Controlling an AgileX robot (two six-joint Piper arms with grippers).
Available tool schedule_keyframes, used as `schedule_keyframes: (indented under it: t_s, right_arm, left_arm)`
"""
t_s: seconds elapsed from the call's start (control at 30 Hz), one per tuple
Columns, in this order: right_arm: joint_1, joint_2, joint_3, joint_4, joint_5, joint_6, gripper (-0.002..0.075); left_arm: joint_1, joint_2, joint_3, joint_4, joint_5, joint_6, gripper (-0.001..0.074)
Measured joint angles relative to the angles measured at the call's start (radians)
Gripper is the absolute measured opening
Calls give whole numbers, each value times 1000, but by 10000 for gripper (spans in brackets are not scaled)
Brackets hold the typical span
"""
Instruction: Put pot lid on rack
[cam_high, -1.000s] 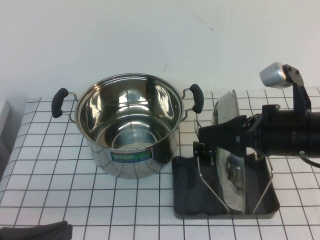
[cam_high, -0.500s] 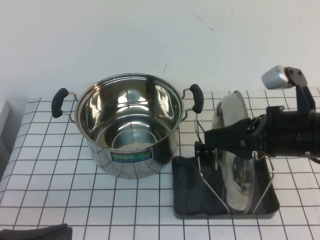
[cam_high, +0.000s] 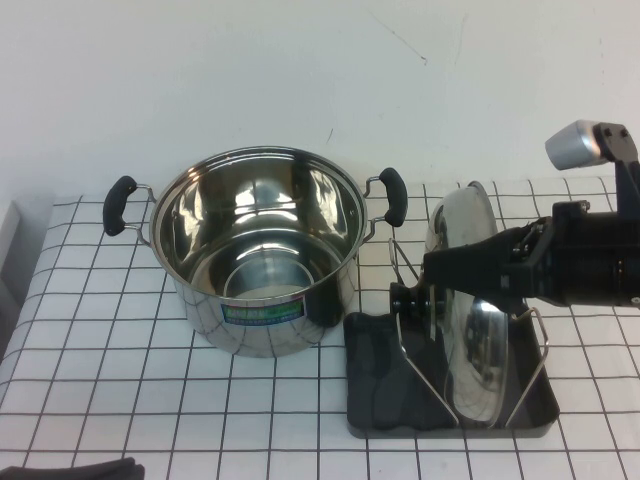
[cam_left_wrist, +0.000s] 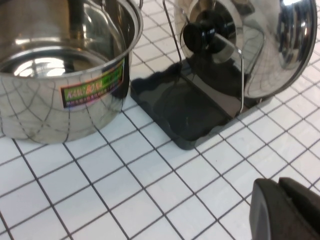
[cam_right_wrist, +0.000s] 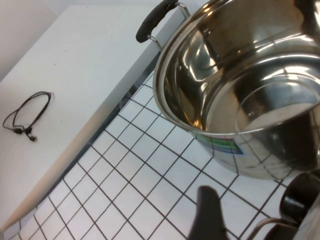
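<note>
while the lid (cam_high: 467, 310) stood on edge in the rack (cam_high: 440, 385), the right gripper (cam_high: 440, 283) hung beside it with its jaws spread wide, holding nothing. one black finger (cam_high: 470, 268) crossed in front of the lid's upper face in the high view; whether it touched the steel could not be told. the lid's black knob (cam_high: 405, 298) pointed toward the pot (cam_high: 255, 250), and its lower rim sat between the wire prongs over the dark tray (cam_high: 375, 385).

the left gripper (cam_left_wrist: 285, 210) was raised above the near left of the table, well apart from everything, its jaws closed and empty.

the pot sat open on the white tiled table (cam_high: 120, 380), just left of the tray, a green label (cam_high: 265, 311) on its near side and a black handle (cam_high: 119, 204) at each side. behind the table rose a plain white wall (cam_high: 300, 70). in the right wrist view a thin black cable (cam_right_wrist: 27, 116) lay looped on a white surface beyond the tiles.
</note>
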Motion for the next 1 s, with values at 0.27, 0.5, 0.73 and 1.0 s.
schedule_keyframes:
  t_s: [0.27, 0.5, 0.73, 1.0]
  right_arm:
    - [-26, 0, 0, -6, 26, 3, 480]
    - [-131, -30, 0, -36, 107, 29, 480]
    - [-212, -41, 0, -59, 244, 53, 480]
    - [-380, -104, -20, -146, 500, 62, 440]
  left_arm:
    - [0, 0, 0, 0, 15, 0, -1]
    - [0, 0, 0, 0, 15, 0, -1]
    - [0, 0, 0, 0, 16, 0, -1]
    - [0, 0, 0, 80, 101, -16, -1]
